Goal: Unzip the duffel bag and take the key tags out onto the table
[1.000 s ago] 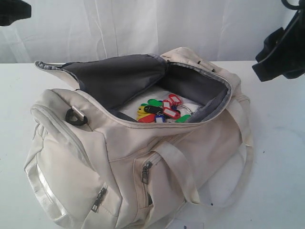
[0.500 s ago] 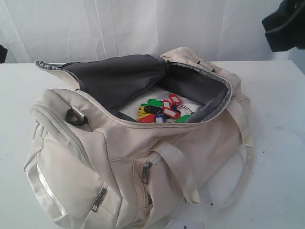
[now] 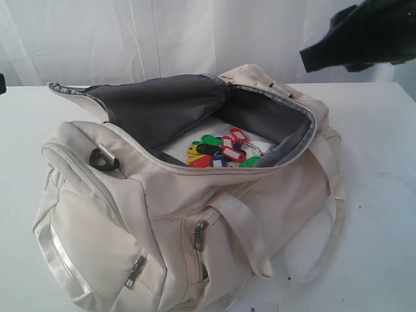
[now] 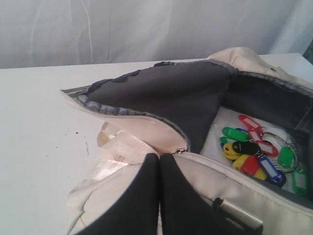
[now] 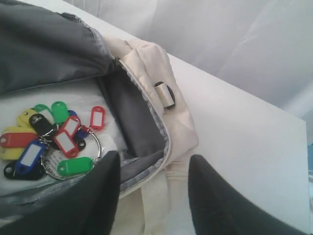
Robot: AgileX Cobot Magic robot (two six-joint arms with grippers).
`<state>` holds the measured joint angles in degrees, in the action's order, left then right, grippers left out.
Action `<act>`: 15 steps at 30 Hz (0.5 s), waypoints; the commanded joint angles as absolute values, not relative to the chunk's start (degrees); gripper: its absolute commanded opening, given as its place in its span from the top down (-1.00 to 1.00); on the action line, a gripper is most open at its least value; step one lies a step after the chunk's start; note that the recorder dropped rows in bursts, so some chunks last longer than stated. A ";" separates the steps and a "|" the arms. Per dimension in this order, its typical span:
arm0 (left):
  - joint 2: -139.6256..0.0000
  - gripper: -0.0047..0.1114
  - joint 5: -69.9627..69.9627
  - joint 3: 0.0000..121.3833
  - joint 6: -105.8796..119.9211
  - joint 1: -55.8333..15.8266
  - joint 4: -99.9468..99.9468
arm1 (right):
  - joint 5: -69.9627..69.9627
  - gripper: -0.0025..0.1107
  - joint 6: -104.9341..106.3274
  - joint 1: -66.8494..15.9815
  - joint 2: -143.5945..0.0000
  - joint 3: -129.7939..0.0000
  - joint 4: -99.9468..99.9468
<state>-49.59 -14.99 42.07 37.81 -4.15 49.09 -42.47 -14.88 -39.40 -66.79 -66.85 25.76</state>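
The cream duffel bag (image 3: 130, 221) lies unzipped on the white table (image 3: 380, 188), its flap folded back to show dark grey lining. The key tags (image 3: 219, 152), red, green, yellow, blue and black on metal rings, rest on the bag's pale floor. My right gripper (image 3: 315, 57) hovers above the bag's far right end. In the right wrist view it (image 5: 154, 161) is open and empty over the bag's rim (image 5: 161, 147), with the key tags (image 5: 54, 142) beside one finger. My left gripper (image 4: 159, 156) is shut on nothing above the bag's top panel, the key tags (image 4: 254, 156) off to one side.
A white curtain (image 3: 195, 32) hangs behind the table. Webbing straps (image 3: 335, 195) loop off the bag's right side onto the tabletop. A black D-ring (image 3: 102, 159) and zipped side pockets (image 3: 198, 235) face the front. Bare tabletop (image 4: 39, 122) lies beyond the flap.
The right gripper has swung leftward along the top right, closer over the bag's end. The left arm has left the upper left corner of the exterior view. Bag and key tags have not moved.
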 commanded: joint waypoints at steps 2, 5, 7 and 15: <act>-48.65 0.92 -18.58 44.01 38.85 -4.11 50.51 | -48.06 0.22 -11.11 -39.39 -77.86 -80.06 25.08; -48.65 0.92 -18.58 44.01 38.84 -4.11 50.62 | -52.46 0.22 -6.98 -39.39 -84.24 -89.67 21.78; -48.65 0.92 -18.71 44.01 38.84 -4.11 51.72 | -55.80 0.22 -3.40 -39.39 -88.27 -95.92 18.81; -48.65 0.92 -19.65 44.01 39.88 -4.11 53.67 | -68.24 0.27 9.25 -37.30 -102.25 -109.22 5.51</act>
